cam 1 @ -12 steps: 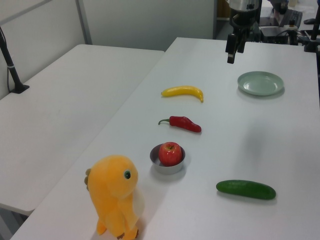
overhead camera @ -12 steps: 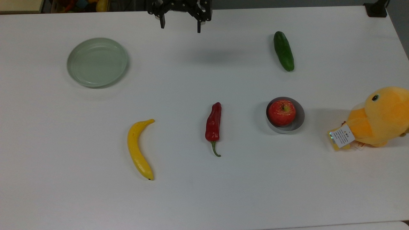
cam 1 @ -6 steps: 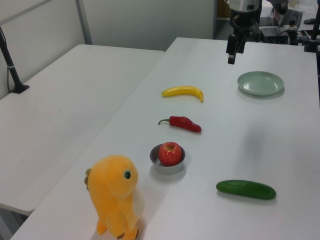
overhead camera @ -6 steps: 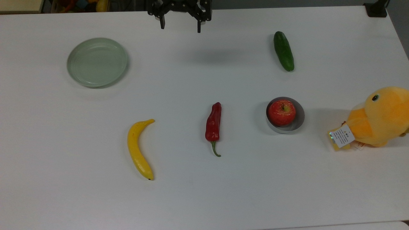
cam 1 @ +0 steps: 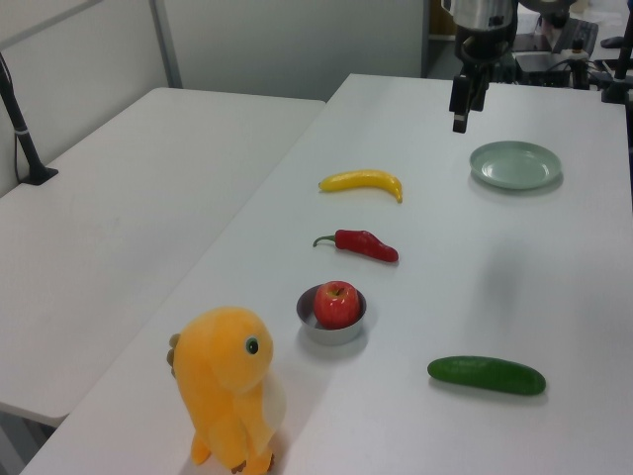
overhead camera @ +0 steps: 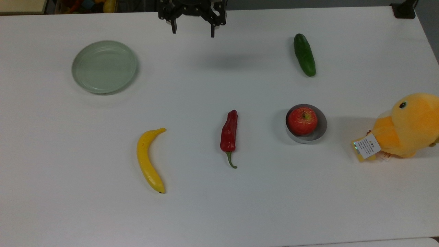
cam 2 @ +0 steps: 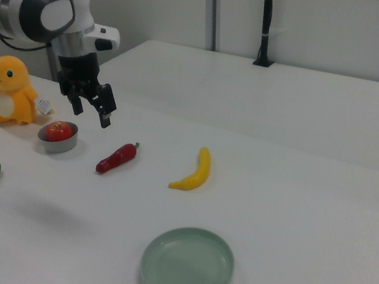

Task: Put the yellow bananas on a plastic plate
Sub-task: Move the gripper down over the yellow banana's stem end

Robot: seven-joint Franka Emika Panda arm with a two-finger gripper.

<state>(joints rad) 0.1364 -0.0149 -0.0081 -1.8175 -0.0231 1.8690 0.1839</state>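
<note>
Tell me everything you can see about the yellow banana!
The yellow banana is long, slim and curved, bright yellow and smooth, with a small dark tip at one end. It lies flat on the white table, touching nothing else. In the top view the red chili pepper is to its right and the empty pale green plate sits further up. The gripper hangs open, high above the table, far from it.

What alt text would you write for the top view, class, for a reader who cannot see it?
An open gripper hangs above a white table. Below it lie a yellow banana, an empty green plate, chili, cucumber, apple in a bowl, and plush duck.
</note>
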